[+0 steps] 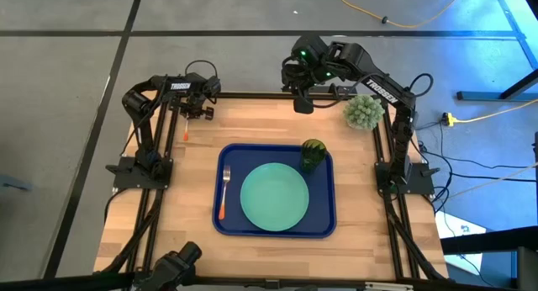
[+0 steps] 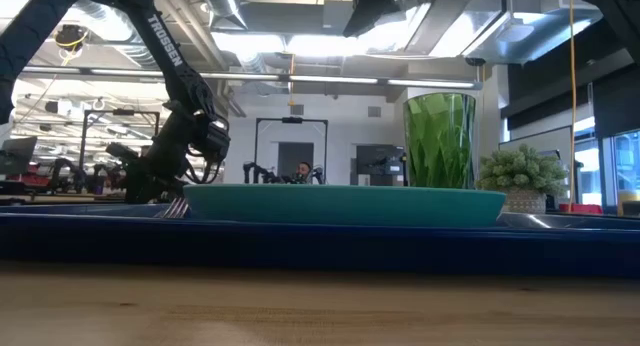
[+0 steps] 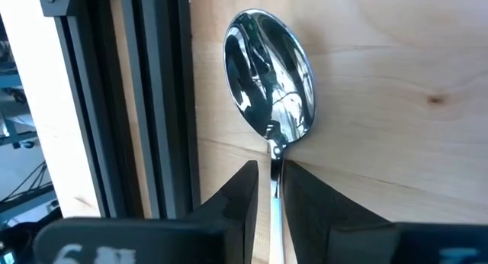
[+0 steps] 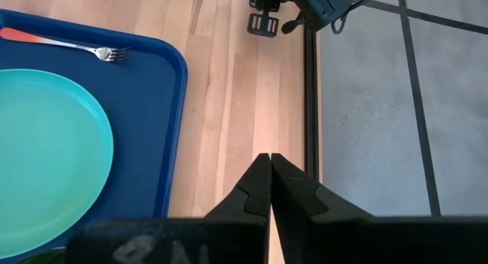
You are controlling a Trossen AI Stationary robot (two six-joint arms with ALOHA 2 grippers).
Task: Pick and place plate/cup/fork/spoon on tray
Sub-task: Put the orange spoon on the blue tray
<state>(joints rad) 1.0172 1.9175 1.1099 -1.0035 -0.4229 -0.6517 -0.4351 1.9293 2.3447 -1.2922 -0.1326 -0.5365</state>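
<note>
Step in hand: three of the four pieces look settled, so by my reckoning the spoon is the last pick, and the left arm is on it right now.
Table: pale wood top (image 1: 269, 127) inside a black frame, grey floor around it.
Tray: the dark-blue tray (image 1: 229, 161) sits near the middle of the table, towards its front edge.
Plate: the mint-green plate (image 1: 274, 197) lies flat in the middle of the tray.
Cup: the dark-green cup (image 1: 313, 154) stands upright in the tray's far right corner, just beside the plate.
Fork: the fork (image 1: 224, 194) lies along the tray's left side, orange handle towards the front, just beside the plate.
Spoon: the spoon (image 3: 269, 82) is on bare wood at the far left of the table, well apart from the tray, bowl up and shiny.
Left gripper: the left gripper (image 3: 274, 189) is down over the spoon with its fingers standing on either side of the thin neck; whether they are pinching it or only straddling it I cannot tell.
Right gripper: the right gripper (image 4: 269, 172) waits high at the far edge, fingers pressed together on nothing.
Next move: likely a firm close on the neck, a clean lift, then a carry across to a free strip of the tray.
Plant: a spiky pale-green ball plant (image 1: 363, 111) sits at the far right corner.
Room: beyond the table, a bright lab with ceiling lights (image 2: 300, 46) and more arms in the distance.
</note>
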